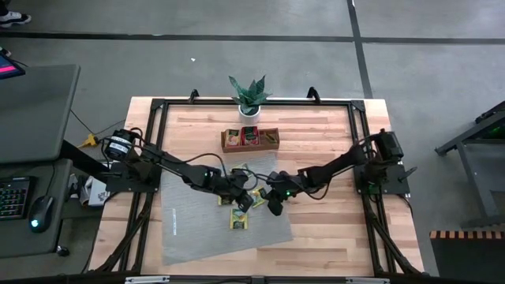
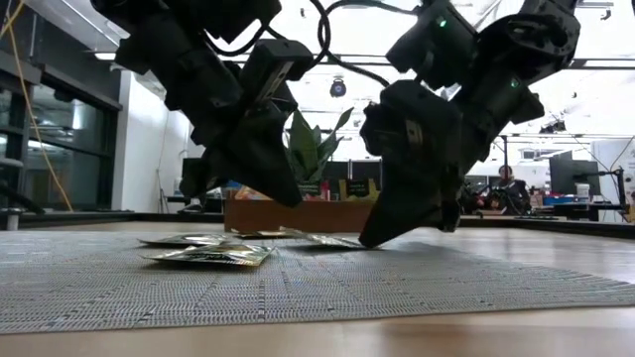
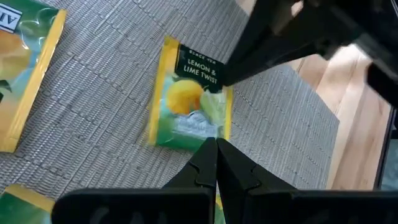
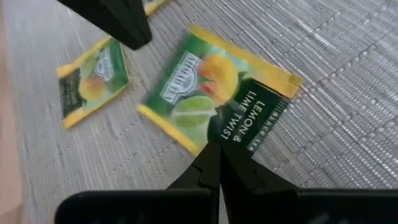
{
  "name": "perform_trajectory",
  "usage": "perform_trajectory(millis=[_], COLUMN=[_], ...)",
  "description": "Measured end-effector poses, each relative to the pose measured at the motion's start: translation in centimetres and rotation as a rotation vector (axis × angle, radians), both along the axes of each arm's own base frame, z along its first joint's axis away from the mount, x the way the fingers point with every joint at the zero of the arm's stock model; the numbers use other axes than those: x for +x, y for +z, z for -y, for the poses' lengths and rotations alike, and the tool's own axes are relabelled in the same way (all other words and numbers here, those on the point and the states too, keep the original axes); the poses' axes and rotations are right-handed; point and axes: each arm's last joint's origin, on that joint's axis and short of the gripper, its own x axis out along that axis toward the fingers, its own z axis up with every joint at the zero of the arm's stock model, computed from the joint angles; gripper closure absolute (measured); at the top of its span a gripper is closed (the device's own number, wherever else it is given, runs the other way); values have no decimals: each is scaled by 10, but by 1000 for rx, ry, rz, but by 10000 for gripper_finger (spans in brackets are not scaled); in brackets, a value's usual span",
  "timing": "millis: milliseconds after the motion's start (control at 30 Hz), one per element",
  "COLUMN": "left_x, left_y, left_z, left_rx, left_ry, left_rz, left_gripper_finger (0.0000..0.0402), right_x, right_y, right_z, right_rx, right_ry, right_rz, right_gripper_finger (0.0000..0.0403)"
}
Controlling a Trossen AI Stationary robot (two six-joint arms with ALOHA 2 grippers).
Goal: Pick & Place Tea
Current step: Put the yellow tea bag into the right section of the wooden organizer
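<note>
so your wooden tray [image 1: 250,140] sits toward the far side of the surface [image 1: 331,237], just in front of the little potted plant [image 1: 250,95]. you can make out something pale orange in its left compartment and something red in the middle one; the right compartment i can't read from above.

the tea isn't in the tray for the most part. the loose sachets [image 1: 241,218] are scattered on the grey ribbed mat [image 1: 197,229], on the near side of the tray, a few of them tucked under the arms. the one closest to your left end effector [image 3: 216,149] is a yellow-and-green sachet labelled lemon & lime twist [image 3: 189,96], lying flat on the mat, with the closed fingertips right at its edge. same deal on the other side: your right end effector [image 4: 214,152] has its fingers pinched fully together with nothing between them, tips resting over the dark label end of another lemon & lime sachet [image 4: 214,87]. a smaller yellow-green one [image 4: 93,81] lies beside it, apart.

both end effectors meet over the mat's middle, near side of the tray, tips down close to the mat in the low view.

surface is light wood planks inside a black frame. beyond it there's a grey floor, a side desk with a keyboard [image 1: 14,197] and mouse [image 1: 39,211] to the left of the tray, and a person [image 2: 508,188] seated far back in the room.
</note>
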Motion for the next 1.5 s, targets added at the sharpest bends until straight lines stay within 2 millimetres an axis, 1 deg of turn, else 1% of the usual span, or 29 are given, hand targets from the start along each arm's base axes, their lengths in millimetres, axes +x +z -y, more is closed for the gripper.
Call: perform_trajectory(millis=[167, 367, 500, 633, 867, 1000, 1133, 1367, 1500], left_x=[-2, -6, -6, -5, -3, -2, 2, 16, 18], left_y=[-2, -5, -6, -6, -6, -6, -14, -25, -30], left_z=[-1, -2, -3, -7, -21, -27, -27, -24, -24], left_rx=[-8, -46, -51, -97, -253, -322, -357, -435, -438], left_ry=[21, 95, 149, 211, 288, 303, 290, 279, 284], left_rz=[-31, -83, -83, -85, -122, -138, -148, -80, -82], left_gripper_finger=[402, 401, 395, 361, 257, 215, 201, 199, 199], right_x=[1, 0, 0, 0, 0, -1, 0, 1, 2], right_y=[-7, -8, -8, -9, -9, -9, -9, -8, -8], right_z=[1, 2, 2, 2, 2, 2, 2, 1, 1], right_rx=[31, 44, 42, 41, 41, 41, 42, 50, 53], right_ry=[-34, -54, -55, -55, -55, -55, -54, -55, -55], right_rz=[-25, -41, -44, -47, -49, -50, -45, -17, -14], right_gripper_finger=[403, 403, 403, 403, 403, 403, 403, 403, 403])
